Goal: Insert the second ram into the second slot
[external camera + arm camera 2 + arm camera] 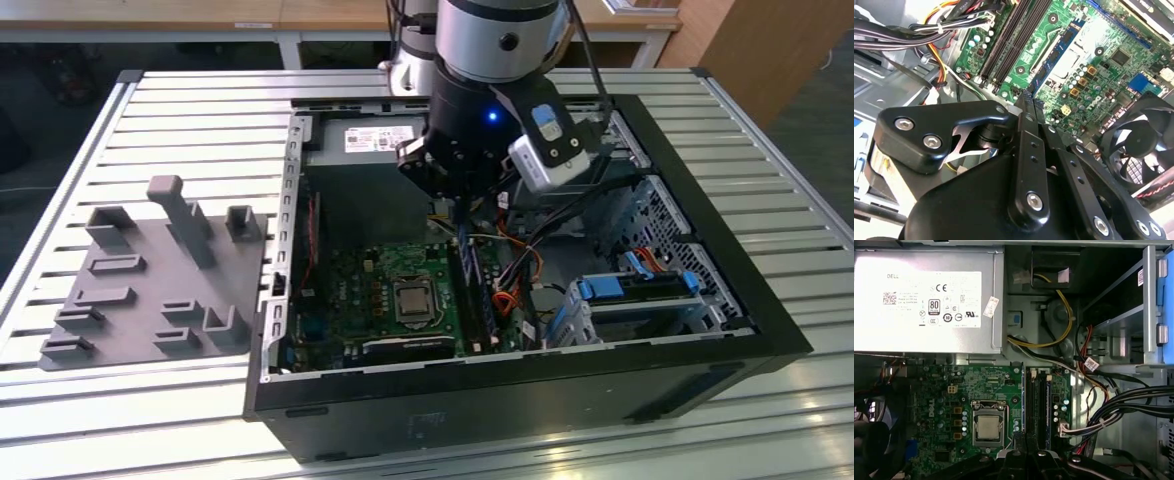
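Gripper [1026, 101] hangs over slots [1034, 405], in line for seating, jaws pressed together; whether they pinch the ram, cannot tell.

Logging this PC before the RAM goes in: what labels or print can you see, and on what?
White label on the power supply: a brand word and certification marks in larger print; the fine lines are too small to read.
Small white sticker beside that label: too small to read.
White tag among the cables: blurred.
Motherboard: white printed markings, too small to read.
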### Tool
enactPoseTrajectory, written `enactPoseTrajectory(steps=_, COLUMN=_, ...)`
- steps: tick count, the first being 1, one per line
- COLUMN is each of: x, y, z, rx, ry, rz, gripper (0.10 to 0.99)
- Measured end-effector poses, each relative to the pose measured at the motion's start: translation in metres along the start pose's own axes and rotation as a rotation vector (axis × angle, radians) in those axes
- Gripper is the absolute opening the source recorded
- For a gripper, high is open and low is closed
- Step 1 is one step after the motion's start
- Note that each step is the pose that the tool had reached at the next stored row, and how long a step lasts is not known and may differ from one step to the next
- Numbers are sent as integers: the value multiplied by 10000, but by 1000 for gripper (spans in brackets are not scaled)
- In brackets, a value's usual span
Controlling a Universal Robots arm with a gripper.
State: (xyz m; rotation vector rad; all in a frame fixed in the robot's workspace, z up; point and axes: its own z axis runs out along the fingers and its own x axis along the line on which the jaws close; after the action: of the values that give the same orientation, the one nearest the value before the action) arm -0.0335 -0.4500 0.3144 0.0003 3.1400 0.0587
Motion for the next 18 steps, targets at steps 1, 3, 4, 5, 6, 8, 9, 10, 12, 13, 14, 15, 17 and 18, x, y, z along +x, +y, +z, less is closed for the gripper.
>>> enactPoseTrajectory(steps=1, x=0, y=-1, z=14, rx=1, ry=0, rz=1, gripper=114)
enactPoseTrajectory(steps=3, x=0, y=-7, z=37, rx=2, ry=1, rz=-1, gripper=114)
enactPoseTrajectory(steps=4, x=0, y=-9, z=46, rx=2, ry=0, rz=-1, gripper=114)
enactPoseTrajectory(steps=5, x=0, y=-11, z=54, rx=4, ry=0, rz=0, gripper=114)
enactPoseTrajectory(steps=6, x=0, y=-14, z=60, rx=7, ry=1, rz=0, gripper=114)
enactPoseTrajectory(steps=8, x=-1, y=-26, z=73, rx=7, ry=1, rz=-1, gripper=114)
enactPoseTrajectory(steps=9, x=0, y=-32, z=79, rx=5, ry=0, rz=0, gripper=114)
enactPoseTrajectory(steps=10, x=0, y=-38, z=86, rx=4, ry=0, rz=0, gripper=114)
enactPoseTrajectory(steps=12, x=0, y=-47, z=98, rx=5, ry=0, rz=0, gripper=114)
enactPoseTrajectory(steps=13, x=0, y=-51, z=104, rx=6, ry=0, rz=0, gripper=114)
enactPoseTrajectory(steps=14, x=0, y=-56, z=110, rx=6, ry=0, rz=0, gripper=114)
enactPoseTrajectory(steps=15, x=0, y=-60, z=117, rx=7, ry=1, rz=0, gripper=114)
enactPoseTrajectory(steps=17, x=0, y=-69, z=131, rx=6, ry=0, rz=0, gripper=114)
enactPoseTrajectory(steps=18, x=0, y=-71, z=137, rx=6, ry=0, rz=0, gripper=114)
